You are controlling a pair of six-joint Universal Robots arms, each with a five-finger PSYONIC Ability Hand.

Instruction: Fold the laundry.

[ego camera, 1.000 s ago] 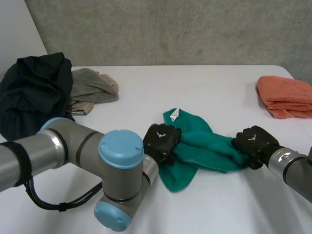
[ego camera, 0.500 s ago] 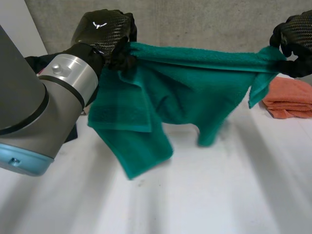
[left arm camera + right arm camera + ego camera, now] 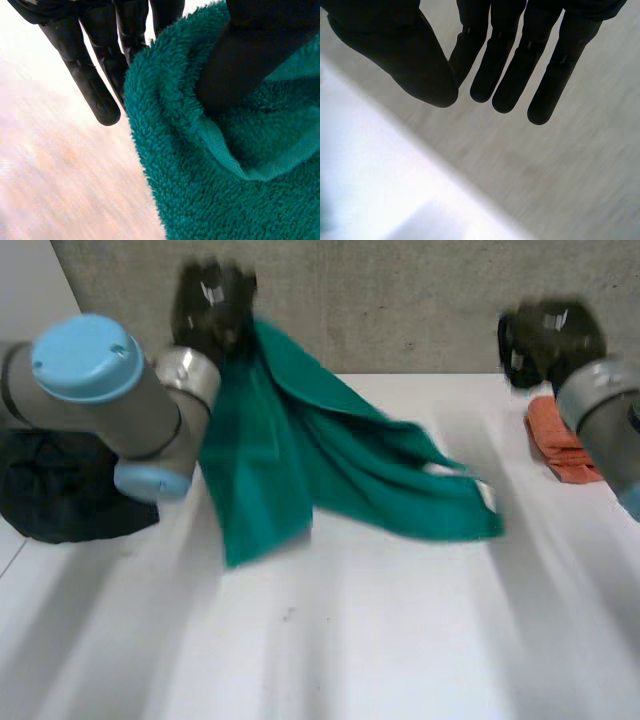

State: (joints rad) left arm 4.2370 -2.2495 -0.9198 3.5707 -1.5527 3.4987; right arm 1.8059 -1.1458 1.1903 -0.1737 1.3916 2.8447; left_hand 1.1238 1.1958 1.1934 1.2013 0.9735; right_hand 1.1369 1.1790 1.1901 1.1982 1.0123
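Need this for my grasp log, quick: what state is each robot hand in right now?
Left robot hand: shut on the green towel.
Right robot hand: nearly shut, holding nothing.

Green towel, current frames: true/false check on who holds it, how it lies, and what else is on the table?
1. The left hand has the green towel pinched between thumb and fingers. True.
2. The right hand holds the towel too. False: its fingers are straight and hold nothing.
3. An orange towel lies folded on the table near the right hand. True.
4. The green towel lies flat and folded. False: it hangs unfolded from the raised left hand.
5. The dark clothes pile sits next to the orange towel. False: it is on the opposite side, by the left arm.
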